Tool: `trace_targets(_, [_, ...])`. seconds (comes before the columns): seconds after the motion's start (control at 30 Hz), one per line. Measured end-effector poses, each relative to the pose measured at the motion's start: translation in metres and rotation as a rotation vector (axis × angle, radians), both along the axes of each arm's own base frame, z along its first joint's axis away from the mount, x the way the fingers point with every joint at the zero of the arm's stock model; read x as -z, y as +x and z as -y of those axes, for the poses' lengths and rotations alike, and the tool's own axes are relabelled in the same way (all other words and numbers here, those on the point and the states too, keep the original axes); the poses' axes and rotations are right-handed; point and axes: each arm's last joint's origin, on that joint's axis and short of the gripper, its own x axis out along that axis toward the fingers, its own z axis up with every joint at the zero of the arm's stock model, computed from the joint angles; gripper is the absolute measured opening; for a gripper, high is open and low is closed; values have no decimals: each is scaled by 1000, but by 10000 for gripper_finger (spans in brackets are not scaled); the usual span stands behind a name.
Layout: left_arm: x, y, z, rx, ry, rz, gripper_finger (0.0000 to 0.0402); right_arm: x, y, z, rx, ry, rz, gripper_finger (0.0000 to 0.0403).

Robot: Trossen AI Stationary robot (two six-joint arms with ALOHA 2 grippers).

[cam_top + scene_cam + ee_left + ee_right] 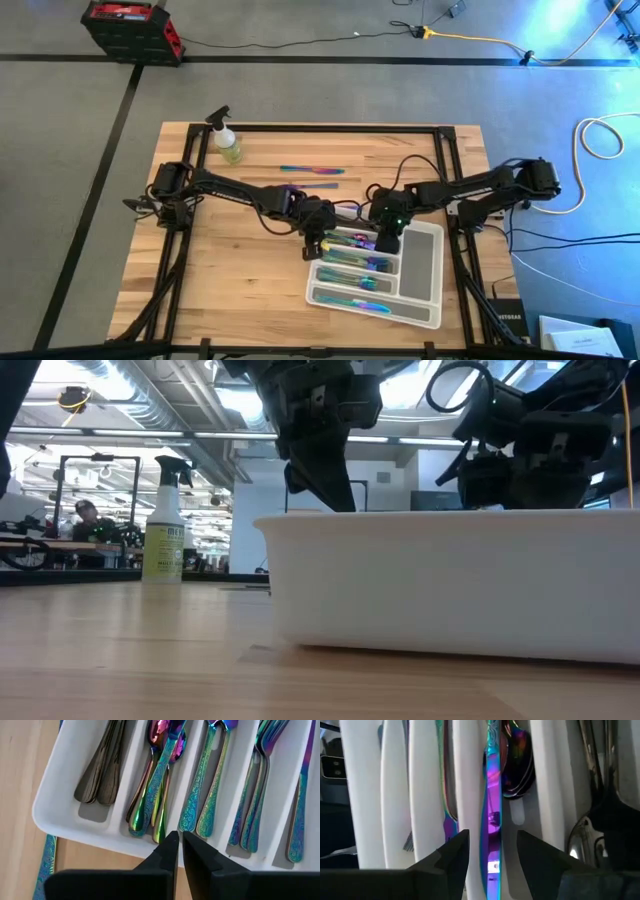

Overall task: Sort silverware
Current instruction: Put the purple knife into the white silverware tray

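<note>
High view, table [200,280]: wooden top, with a white tray [425,262] set at an angle near its middle.
High view, silverware: most pieces lie in the tray's compartments; two loose pieces [312,170] lie on the wood beyond the tray, near a spray bottle [228,143].
High view, left gripper [315,243]: over the tray's left end.
High view, right gripper [388,240]: over the tray's compartments, just beside the left one.
Low view, tray [450,580]: its white wall fills the foreground; both arms hang above it, the bottle [165,540] upright well to the left.
Left wrist view, left gripper [180,851]: fingers pressed together, holding nothing, above the tray's rim.
Left wrist view, silverware: dark spoons [100,775], rainbow spoons [155,785] and forks [255,795] sorted by compartment; one piece [46,865] on the wood beside the tray.
Right wrist view, right gripper [492,851]: fingers apart, a rainbow piece [492,810] running between them; whether they grip it I cannot tell.
</note>
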Motion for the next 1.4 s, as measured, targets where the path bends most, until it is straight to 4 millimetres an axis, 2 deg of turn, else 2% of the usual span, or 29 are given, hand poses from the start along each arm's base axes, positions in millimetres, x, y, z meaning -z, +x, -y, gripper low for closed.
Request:
trace_targets(0.4, [0, 0, 0, 4, 2, 1, 9, -2, 1, -3, -24, 80, -30, 149])
trace_targets(0.57, [0, 0, 0, 6, 3, 1, 9, -24, 13, -9, -80, 71, -9, 149])
trace_targets(0.77, [0, 0, 0, 18, 10, 2, 9, -50, 19, -22, -131, -132, -42, 149])
trace_targets(0.93, [0, 0, 0, 45, 27, 4, 9, -40, 17, -30, -145, -246, -120, 149])
trace_targets(1.13, [0, 0, 0, 68, 40, 6, 9, -35, 25, -35, -163, -254, -75, 149])
trace_targets(1.4, [0, 0, 0, 69, 40, 6, 9, -16, 32, -37, -187, -233, -135, 150])
